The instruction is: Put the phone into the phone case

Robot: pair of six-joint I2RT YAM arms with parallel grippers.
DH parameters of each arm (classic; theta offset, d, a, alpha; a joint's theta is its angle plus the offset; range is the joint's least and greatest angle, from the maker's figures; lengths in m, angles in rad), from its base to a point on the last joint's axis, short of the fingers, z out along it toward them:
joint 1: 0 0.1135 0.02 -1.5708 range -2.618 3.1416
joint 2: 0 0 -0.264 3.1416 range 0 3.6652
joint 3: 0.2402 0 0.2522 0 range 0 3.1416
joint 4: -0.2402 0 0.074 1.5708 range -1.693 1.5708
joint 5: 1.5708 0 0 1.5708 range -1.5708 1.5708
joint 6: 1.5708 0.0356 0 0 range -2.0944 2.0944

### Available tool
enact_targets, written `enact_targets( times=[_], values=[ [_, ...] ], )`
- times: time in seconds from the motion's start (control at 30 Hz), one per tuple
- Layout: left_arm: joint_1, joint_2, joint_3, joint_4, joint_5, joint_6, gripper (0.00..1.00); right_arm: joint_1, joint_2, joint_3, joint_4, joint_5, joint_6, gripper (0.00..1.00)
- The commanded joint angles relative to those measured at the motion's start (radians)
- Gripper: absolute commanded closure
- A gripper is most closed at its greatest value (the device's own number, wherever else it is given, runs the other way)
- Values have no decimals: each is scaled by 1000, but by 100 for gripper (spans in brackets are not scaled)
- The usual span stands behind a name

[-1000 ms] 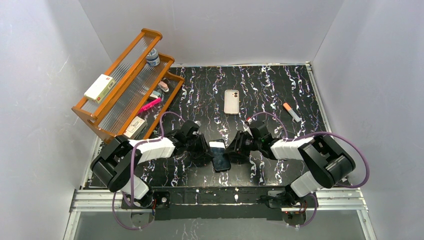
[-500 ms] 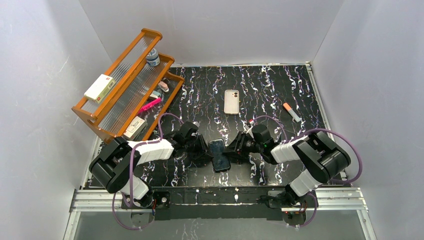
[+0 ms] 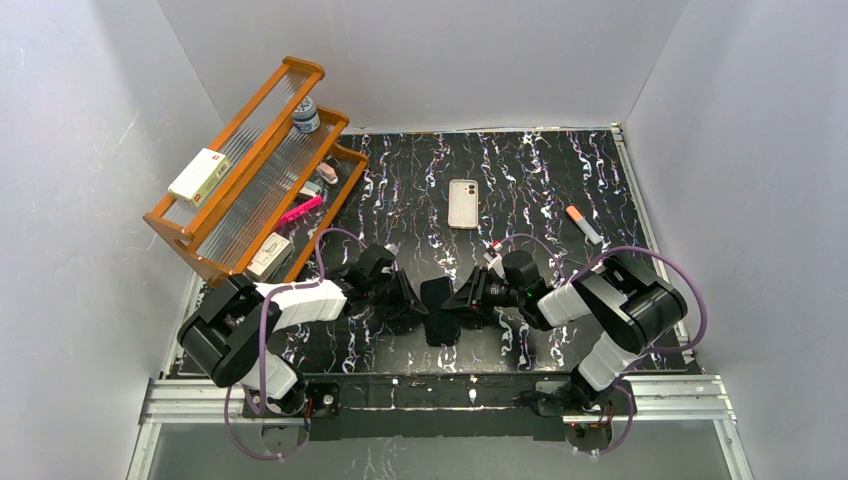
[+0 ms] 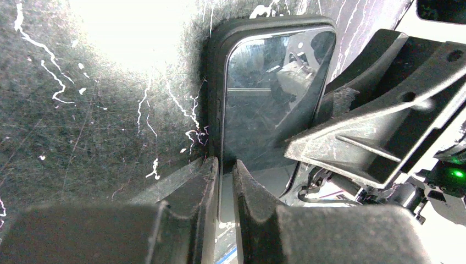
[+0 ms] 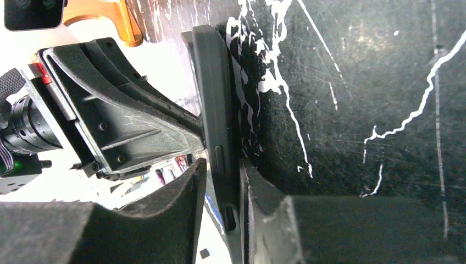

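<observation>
The phone (image 3: pixel 438 311) is a black slab near the table's front middle, held between both grippers. In the left wrist view its glossy screen (image 4: pixel 272 93) faces the camera and my left gripper (image 4: pixel 222 163) is shut on its near edge. In the right wrist view the phone (image 5: pixel 213 104) shows edge-on and my right gripper (image 5: pixel 222 165) is shut on it, one finger on each face. In the top view the left gripper (image 3: pixel 413 303) and right gripper (image 3: pixel 460 303) meet at the phone. The cream phone case (image 3: pixel 462 203) lies flat farther back, apart from both.
An orange tiered rack (image 3: pixel 250 165) with a box, a jar and small items stands at the back left. An orange-and-grey marker (image 3: pixel 583 224) lies at the right. A small red-tipped cable plug is on the right arm.
Both grippers have closed in on the phone from either side. The phone has tilted and its screen no longer reflects light in the top view. The right arm has shifted left.
</observation>
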Motion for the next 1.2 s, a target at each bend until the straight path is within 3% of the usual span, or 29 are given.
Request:
enact_targets(
  times=[0.0, 0.13, 0.17, 0.23, 0.27, 0.43, 0.5, 0.6, 0.8, 1.07, 1.17],
  values=[
    [-32, -18, -35, 41, 54, -36, 91, 31, 11, 32, 159, -98, 44, 68],
    [-31, -62, -38, 32, 46, -37, 88, 27, -9, 35, 140, -95, 25, 83],
    [-31, -79, -29, 11, 37, -26, 83, 25, -20, 35, 134, -99, 18, 87],
    [-26, -120, 8, -68, 4, 12, 59, 16, -48, 38, 120, -118, 5, 96],
    [-24, -148, 37, -108, -21, 31, 53, 6, -64, 41, 114, -131, -3, 99],
    [25, -280, 114, -252, -57, 71, 28, -27, -180, 59, 53, -190, -52, 99],
    [64, -331, 142, -283, -43, 85, 22, -38, -250, 66, 28, -204, -75, 99],
    [118, -389, 174, -283, 20, 98, 5, -52, -330, 81, 16, -237, -84, 99],
    [148, -444, 206, -178, 166, 91, 7, -58, -426, 100, 175, -292, 43, 99],
    [148, -483, 103, 253, 282, -95, 15, -58, -440, 90, 401, -297, 230, 99],
    [148, -484, 70, 338, 287, -136, 21, -58, -438, 86, 448, -299, 263, 99]
  ],
)
